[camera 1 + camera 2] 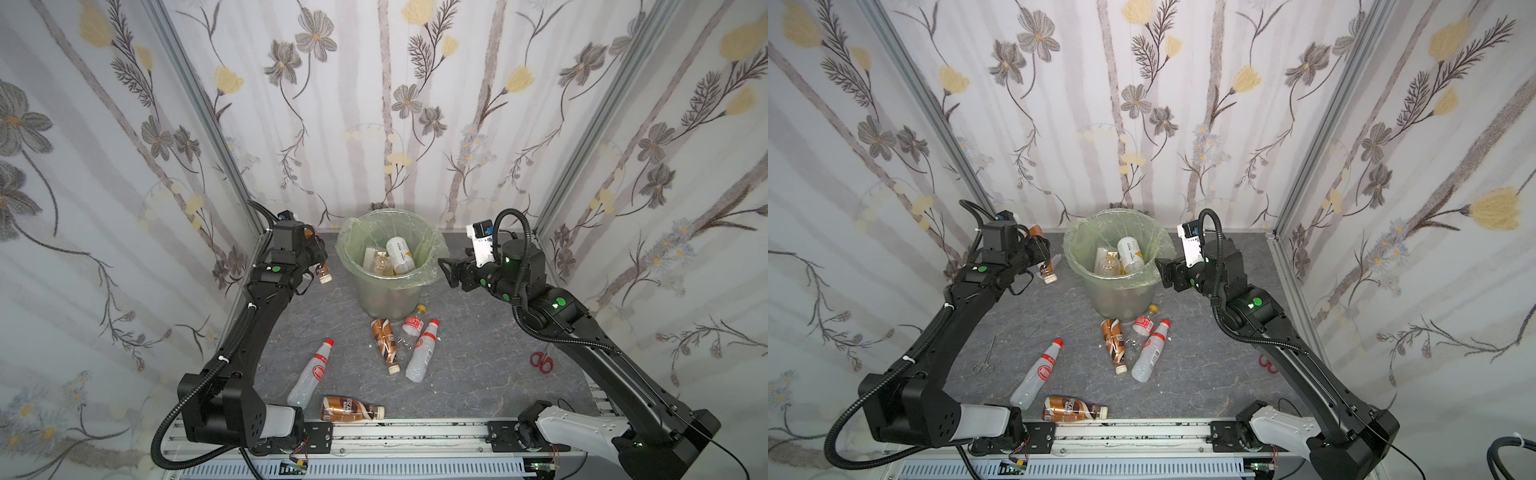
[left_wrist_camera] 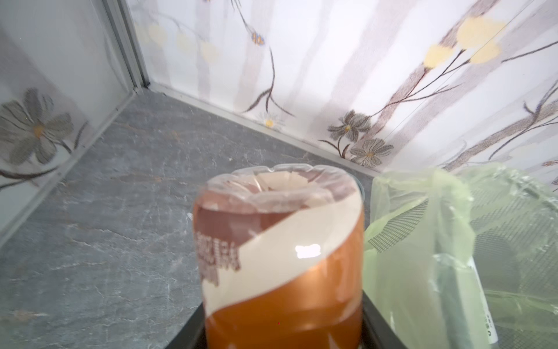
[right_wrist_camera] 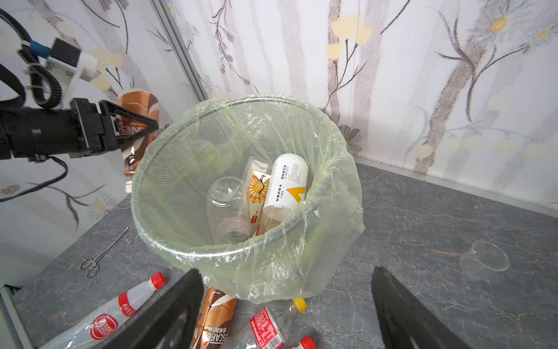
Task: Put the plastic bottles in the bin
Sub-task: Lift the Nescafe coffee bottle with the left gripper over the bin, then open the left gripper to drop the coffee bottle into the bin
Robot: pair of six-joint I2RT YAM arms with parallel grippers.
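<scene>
So, a few bottles [image 3: 287,181] are already down in the bin [image 1: 390,295], and the left jaws are clamped on a copper-brown coffee bottle [image 2: 280,256], cap down, just beside the rim. Five more lie on the table [image 1: 478,365] out front. The right jaws hang open and empty near the bin.

Several bottles [image 1: 400,254] lie in the bin [image 1: 388,293]. Just left of its rim the left gripper [image 3: 148,124] holds a cap-down coffee bottle [image 2: 280,256]; the right gripper [image 1: 449,272] is just right. Before the bin lie a short bottle [image 1: 414,323], a long bottle [image 1: 422,352] and a second coffee bottle [image 1: 384,343]; farther front-left, two further bottles [image 1: 311,372]; scissors [image 1: 541,360] well front-right.
</scene>
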